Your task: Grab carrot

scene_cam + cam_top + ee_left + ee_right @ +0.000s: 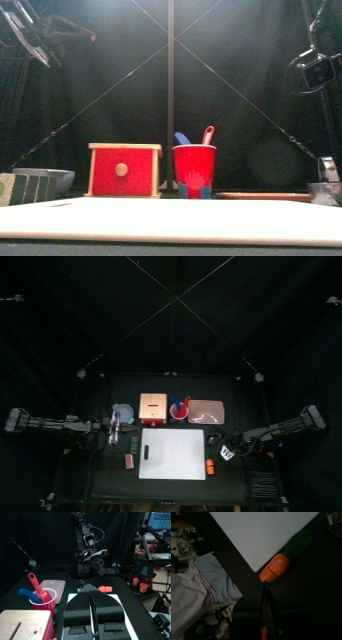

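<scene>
The carrot (210, 466) is a stubby bright orange piece lying on the black table just off the right edge of the white board (174, 453). The right wrist view shows it (273, 568) with green leaves at one end, beside the board's corner (264, 534). My right gripper (227, 451) hovers close by it, jaws together and empty (266, 607). My left gripper (118, 428) is at the board's left, shut and empty (93, 607); its view shows the carrot (105, 588) past the board.
A paler salmon-red piece (130, 461) lies left of the board. A red box (124, 170), a red cup with utensils (194, 170) and a pinkish tray (207, 411) stand along the back. Pale cloth (191, 587) shows beyond the table edge.
</scene>
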`<control>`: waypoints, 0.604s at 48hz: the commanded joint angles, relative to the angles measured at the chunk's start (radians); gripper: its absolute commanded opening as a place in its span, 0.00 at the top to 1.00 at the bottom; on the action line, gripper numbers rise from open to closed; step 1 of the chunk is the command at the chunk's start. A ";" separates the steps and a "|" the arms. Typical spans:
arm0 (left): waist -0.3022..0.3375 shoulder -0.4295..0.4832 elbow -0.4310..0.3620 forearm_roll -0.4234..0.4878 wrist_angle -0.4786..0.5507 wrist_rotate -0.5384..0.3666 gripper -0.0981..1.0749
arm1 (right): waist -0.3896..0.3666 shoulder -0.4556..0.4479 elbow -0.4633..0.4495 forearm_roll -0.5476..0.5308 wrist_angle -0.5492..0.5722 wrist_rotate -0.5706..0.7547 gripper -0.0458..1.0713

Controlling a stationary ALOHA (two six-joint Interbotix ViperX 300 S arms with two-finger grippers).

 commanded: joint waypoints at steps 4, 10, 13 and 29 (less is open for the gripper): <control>0.009 0.002 -0.008 -0.002 -0.009 0.000 0.91 | 0.023 0.026 -0.021 -0.115 0.003 0.153 0.33; 0.011 0.002 -0.008 -0.002 -0.009 0.000 0.91 | 0.055 0.072 -0.029 -0.206 0.003 0.275 0.20; 0.012 0.002 -0.006 -0.002 -0.009 0.000 0.91 | 0.083 0.106 -0.040 -0.252 0.003 0.350 0.13; 0.035 0.002 0.000 -0.002 -0.009 0.005 0.91 | 0.149 0.301 -0.106 -0.456 0.006 0.652 0.05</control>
